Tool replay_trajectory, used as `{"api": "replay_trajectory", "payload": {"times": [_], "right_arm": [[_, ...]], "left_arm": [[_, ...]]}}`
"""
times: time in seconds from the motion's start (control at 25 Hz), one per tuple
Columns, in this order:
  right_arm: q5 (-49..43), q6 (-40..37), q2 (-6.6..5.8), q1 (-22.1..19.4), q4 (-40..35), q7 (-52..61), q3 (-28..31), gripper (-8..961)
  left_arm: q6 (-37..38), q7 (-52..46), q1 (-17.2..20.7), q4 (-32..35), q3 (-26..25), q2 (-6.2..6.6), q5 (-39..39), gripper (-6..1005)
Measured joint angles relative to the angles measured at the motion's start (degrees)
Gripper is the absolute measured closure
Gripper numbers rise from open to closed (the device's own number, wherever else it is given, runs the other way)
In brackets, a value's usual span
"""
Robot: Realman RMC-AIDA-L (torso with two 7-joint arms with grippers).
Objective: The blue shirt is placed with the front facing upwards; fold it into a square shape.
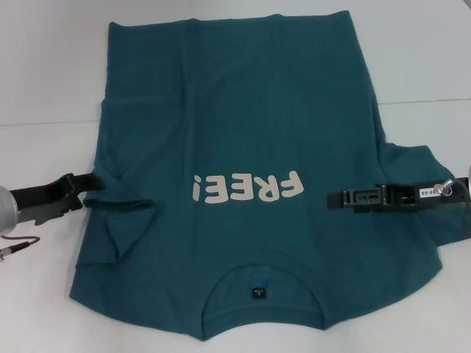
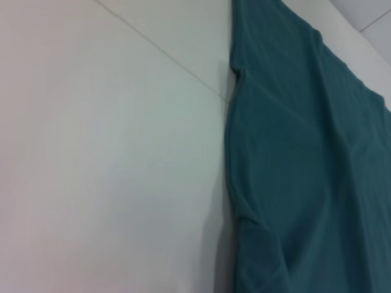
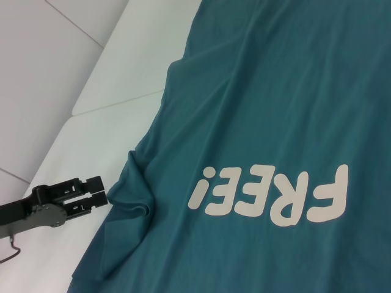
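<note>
Nearest the head camera, at 6 o'clock, lies the round neck with its small dark label (image 1: 257,293), part of the large teal-blue short-sleeved cotton shirt (image 1: 243,132). This garment is spread front-up on the white table (image 1: 44,81), hem toward 12 o'clock, white "FREE!" lettering (image 1: 248,187) reading upside down at centre.

Left gripper (image 1: 82,193) sits at 9 o'clock, its black fingers reaching the bunched left sleeve (image 1: 121,213). In the right wrist view the same gripper (image 3: 96,194) shows its fingers partly open at the sleeve edge; no fabric is pinched between them. Right gripper (image 1: 346,199) lies at 3 o'clock, flat over the cloth near the right sleeve; its grip state cannot be told.

Risk assessment: the left sleeve is already creased and doubled. A shallow pinch would likely slip during a lift, leaving an uneven fold. Unequal travel of the two arms could skew the body and spoil the square outline.
</note>
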Motion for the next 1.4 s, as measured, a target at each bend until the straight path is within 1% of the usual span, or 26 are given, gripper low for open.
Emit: {"api": "replay_trajectory", "payload": {"times": [0.56, 0.76, 0.96, 1.4], "right_arm": [[0.0, -0.01, 0.0, 0.02, 0.01, 0.0, 0.0, 13], [0.0, 0.01, 0.0, -0.03, 0.01, 0.0, 0.06, 14], [0.0, 0.13, 0.0, -0.07, 0.01, 0.0, 0.04, 14], [0.0, 0.14, 0.0, -0.1, 0.01, 0.0, 0.0, 14]], "left_arm": [[-3.85, 0.0, -2.03, -2.7, 2.56, -0.01, 0.02, 374], [-3.66, 0.0, -2.45, -2.75, 2.63, -0.04, -0.28, 380], [-3.3, 0.17, -3.27, -2.87, 2.67, 0.27, -0.03, 386], [-4.22, 0.42, -3.09, -2.87, 2.67, 0.3, 0.03, 807]]}}
